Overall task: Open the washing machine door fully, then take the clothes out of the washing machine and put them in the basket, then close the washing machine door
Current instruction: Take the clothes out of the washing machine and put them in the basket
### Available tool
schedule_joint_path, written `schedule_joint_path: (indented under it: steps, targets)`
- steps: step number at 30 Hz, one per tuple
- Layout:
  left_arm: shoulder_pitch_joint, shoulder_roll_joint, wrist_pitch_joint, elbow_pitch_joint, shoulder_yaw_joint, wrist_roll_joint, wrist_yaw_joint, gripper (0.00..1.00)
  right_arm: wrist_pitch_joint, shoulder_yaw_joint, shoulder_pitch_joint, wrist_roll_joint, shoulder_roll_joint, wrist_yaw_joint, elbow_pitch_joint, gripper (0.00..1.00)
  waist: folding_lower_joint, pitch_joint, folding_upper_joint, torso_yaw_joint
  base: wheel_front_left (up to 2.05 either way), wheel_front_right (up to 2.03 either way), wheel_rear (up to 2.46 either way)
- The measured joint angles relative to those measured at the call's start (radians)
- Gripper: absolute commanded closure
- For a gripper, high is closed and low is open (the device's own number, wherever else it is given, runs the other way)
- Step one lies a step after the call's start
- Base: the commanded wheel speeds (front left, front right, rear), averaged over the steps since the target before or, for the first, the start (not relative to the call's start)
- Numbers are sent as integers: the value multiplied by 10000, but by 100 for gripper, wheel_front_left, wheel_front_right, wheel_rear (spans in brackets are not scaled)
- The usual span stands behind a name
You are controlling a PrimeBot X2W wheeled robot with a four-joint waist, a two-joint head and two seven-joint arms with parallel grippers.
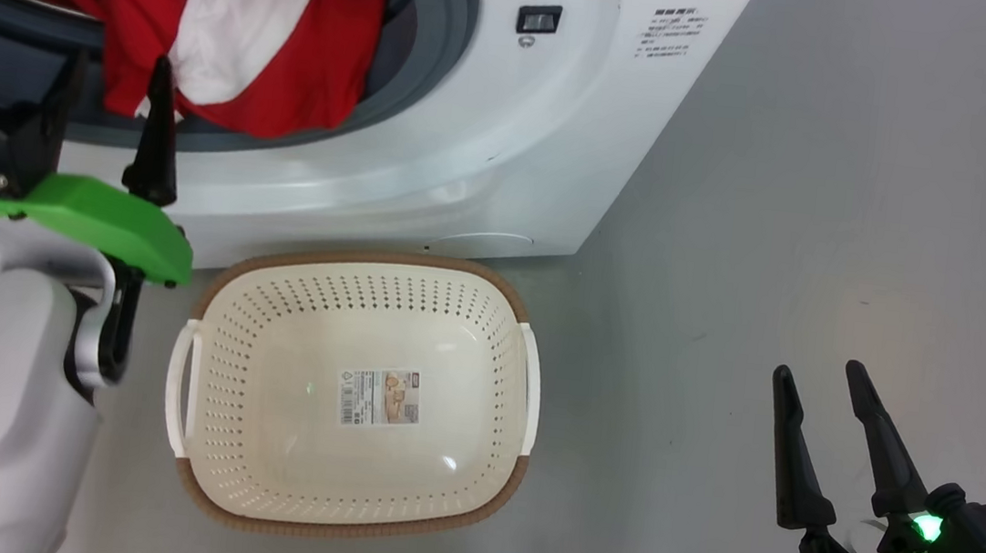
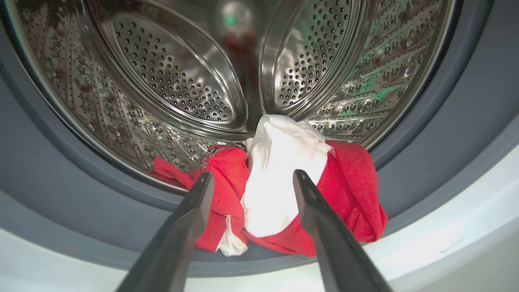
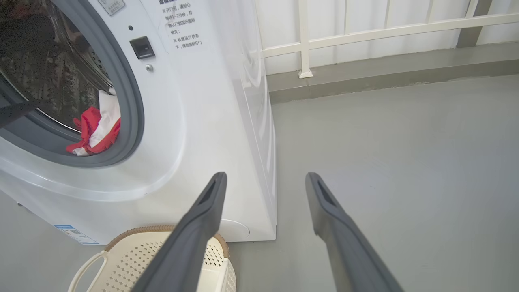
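From the head: left hand (image 1: 115, 77) released, empty, at the near lip of the washing machine (image 1: 508, 132), clothes (image 1: 314, 65) just beyond; basket (image 1: 367, 256) nearer, empty; right hand (image 1: 818, 368) released, well apart, far right. From the left wrist: clothes (image 2: 348, 182) dead ahead of the left hand (image 2: 252, 175), heaped left-to-right across the gasket. From the right wrist: right hand (image 3: 265, 175) aimed past the machine's corner. Left arm nearer.
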Motion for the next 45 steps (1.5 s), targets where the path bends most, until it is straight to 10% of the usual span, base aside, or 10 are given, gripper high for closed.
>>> schedule_joint_path:
  steps: [45]
  targets:
    - [-4677, -146, 107, 7256, -525, 119, -656, 0, 0, 341, -598, 178, 0, 0, -77, 0, 0, 1291, 0, -837, 0, 0, 0]
